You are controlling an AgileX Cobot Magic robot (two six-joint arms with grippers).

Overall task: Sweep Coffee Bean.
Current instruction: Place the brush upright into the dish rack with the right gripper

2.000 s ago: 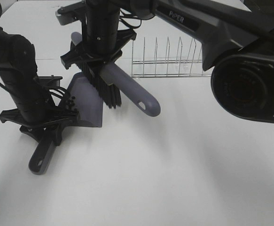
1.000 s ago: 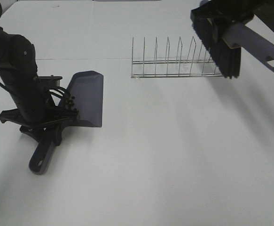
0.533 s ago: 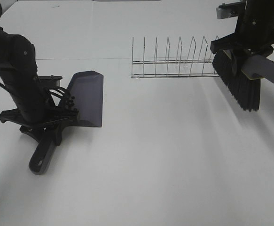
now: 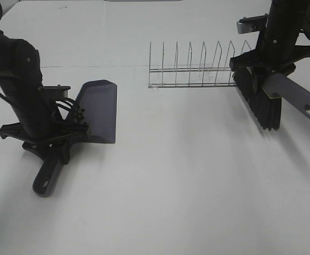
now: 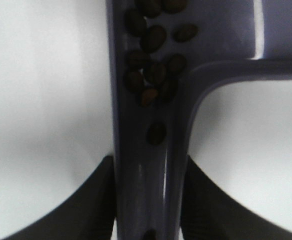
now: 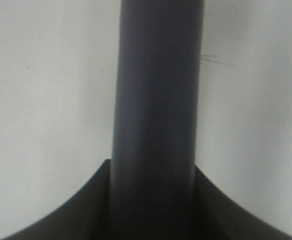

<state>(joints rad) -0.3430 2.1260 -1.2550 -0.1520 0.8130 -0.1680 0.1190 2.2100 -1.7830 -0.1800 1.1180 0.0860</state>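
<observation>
A grey dustpan [image 4: 99, 109] lies on the white table at the left, and my left gripper [image 4: 51, 141] is shut on its handle [image 4: 47, 176]. In the left wrist view several dark coffee beans [image 5: 151, 65] sit in the dustpan's handle channel [image 5: 143, 165], mostly just beyond my left gripper's [image 5: 146, 220] fingertips [image 5: 93, 205]. Some beans show in the high view. At the right, my right gripper [image 4: 269, 71] is shut on a grey brush [image 4: 295, 98] whose black bristles [image 4: 261, 103] point down just above the table. Its handle [image 6: 158, 100] fills the right wrist view, where the right gripper [image 6: 153, 215] clamps it.
A wire dish rack [image 4: 197, 66] stands at the back, between the arms, its right end close to the brush. The white table [image 4: 186, 175] stretches in front of it.
The right arm swung the brush away from the dustpan to the far right, then lowered it and brought it slightly left beside the rack. The left arm and dustpan have not moved.
</observation>
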